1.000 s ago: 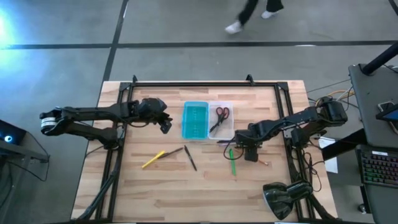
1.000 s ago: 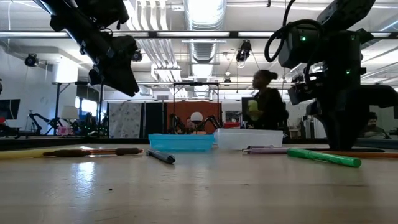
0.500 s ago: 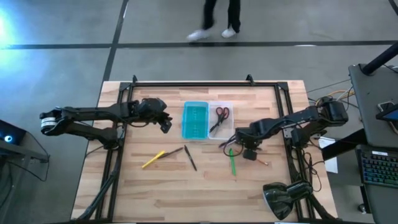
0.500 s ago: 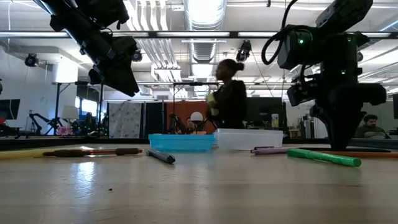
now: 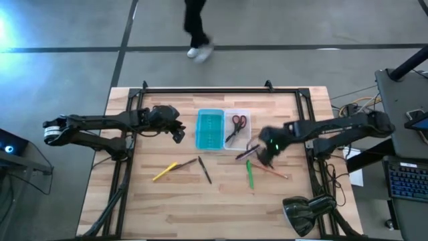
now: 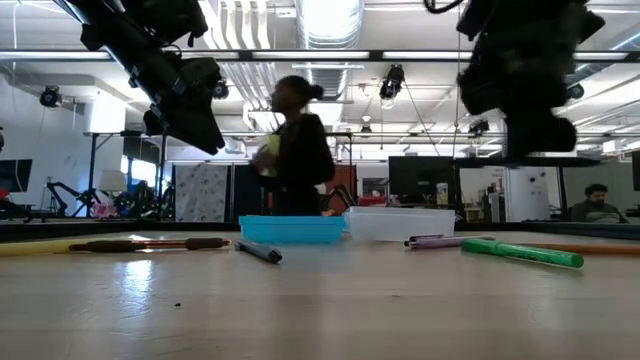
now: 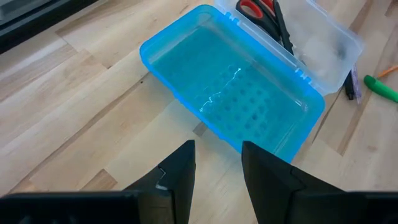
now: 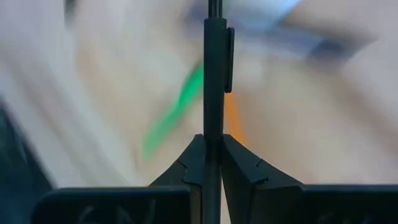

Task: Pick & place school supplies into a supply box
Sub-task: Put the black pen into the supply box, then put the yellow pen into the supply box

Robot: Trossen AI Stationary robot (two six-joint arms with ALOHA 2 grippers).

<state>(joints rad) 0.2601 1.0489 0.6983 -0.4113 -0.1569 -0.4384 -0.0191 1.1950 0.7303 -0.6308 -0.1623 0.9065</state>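
high view: box [image 5: 223, 129] sits near the table's far edge, mid-width; turquoise half toward the left arm, clear half toward the right with the scissors [image 5: 238, 124] in it. Yellow pencil [image 5: 164, 171] and two dark pens [image 5: 204, 170] lie loose on the table [image 5: 180, 207] toward its near edge, green marker [image 5: 249, 174] and orange pencil [image 5: 271, 171] nearer the right side.
right arm pose: stretched in low from the table's right edge, right tool [image 5: 262, 151] just beside the clear half, above the marker's far end; a purple pen [image 5: 246, 152] shows at its tip.
left arm pose: reaching in from the left edge, left tool [image 5: 177, 134] beside the turquoise half, waiting.
low view: marker [image 6: 521, 253] and purple pen [image 6: 447, 241] lie flat on the table in front of the box; right arm lifted clear above them.
left wrist view: left tool [image 7: 217, 171] fingers parted, nothing between them; turquoise half [image 7: 233, 91] bare.
right wrist view: right tool [image 8: 213, 152] clenched on a thin dark pen [image 8: 214, 68] standing straight out of the fingers.
risk: pen is pinched partway along, so it could pivot or slip. Long free end could catch the box rim, shove the light box or land across it.
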